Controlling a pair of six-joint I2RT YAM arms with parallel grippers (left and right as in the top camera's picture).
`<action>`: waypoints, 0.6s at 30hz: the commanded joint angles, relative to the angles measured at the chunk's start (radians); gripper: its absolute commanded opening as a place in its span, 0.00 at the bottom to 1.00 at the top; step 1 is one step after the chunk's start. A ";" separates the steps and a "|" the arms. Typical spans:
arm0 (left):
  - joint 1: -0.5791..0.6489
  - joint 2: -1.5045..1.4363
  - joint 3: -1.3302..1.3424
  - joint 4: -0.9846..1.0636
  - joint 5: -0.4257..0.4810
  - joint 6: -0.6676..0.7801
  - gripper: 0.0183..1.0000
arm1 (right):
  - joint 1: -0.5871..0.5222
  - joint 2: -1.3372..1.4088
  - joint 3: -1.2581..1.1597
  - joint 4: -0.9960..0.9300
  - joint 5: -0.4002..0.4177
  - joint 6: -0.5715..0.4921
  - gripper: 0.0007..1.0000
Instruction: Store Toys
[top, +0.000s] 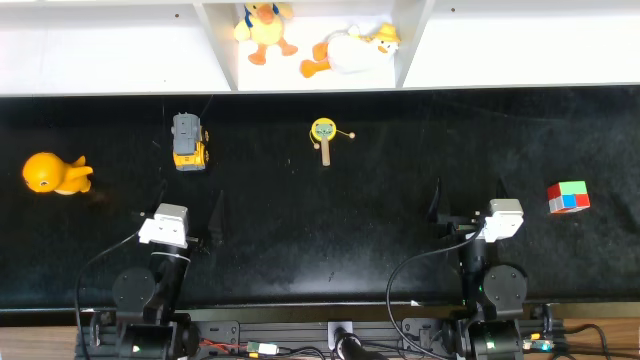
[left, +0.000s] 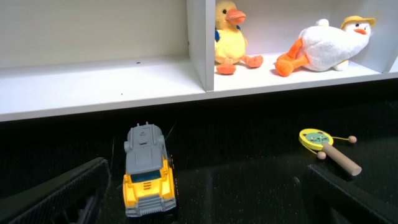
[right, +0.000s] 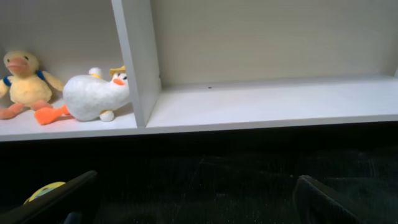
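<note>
The yellow plush duck (top: 265, 30) in the white shelf (top: 120, 45) loses the top of its head to the top view's upper edge. The left wrist view crops its crown too, and the right wrist view clips 1 side of it.

Beside a finger of the right tool (right: 198, 180), a yellow curved sliver (right: 43, 188) pokes out, too little to name.

The drawing on the yellow round rattle with a wooden handle (top: 323, 133) is too small to read.

The 2 dark fingers of the left tool (left: 205, 171) run off the picture's edge, as do the right tool's.

The red, green and blue block cube (top: 568, 197) hides its far faces.
</note>
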 joint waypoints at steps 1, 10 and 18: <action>-0.003 -0.008 -0.004 -0.002 -0.013 -0.010 1.00 | -0.003 -0.008 -0.013 0.004 0.010 0.004 1.00; 0.022 0.079 0.224 -0.311 -0.008 -0.031 1.00 | -0.003 -0.008 -0.013 0.004 0.010 0.004 1.00; 0.240 0.441 0.591 -0.643 0.151 0.204 1.00 | -0.003 -0.008 -0.013 0.004 0.010 0.004 1.00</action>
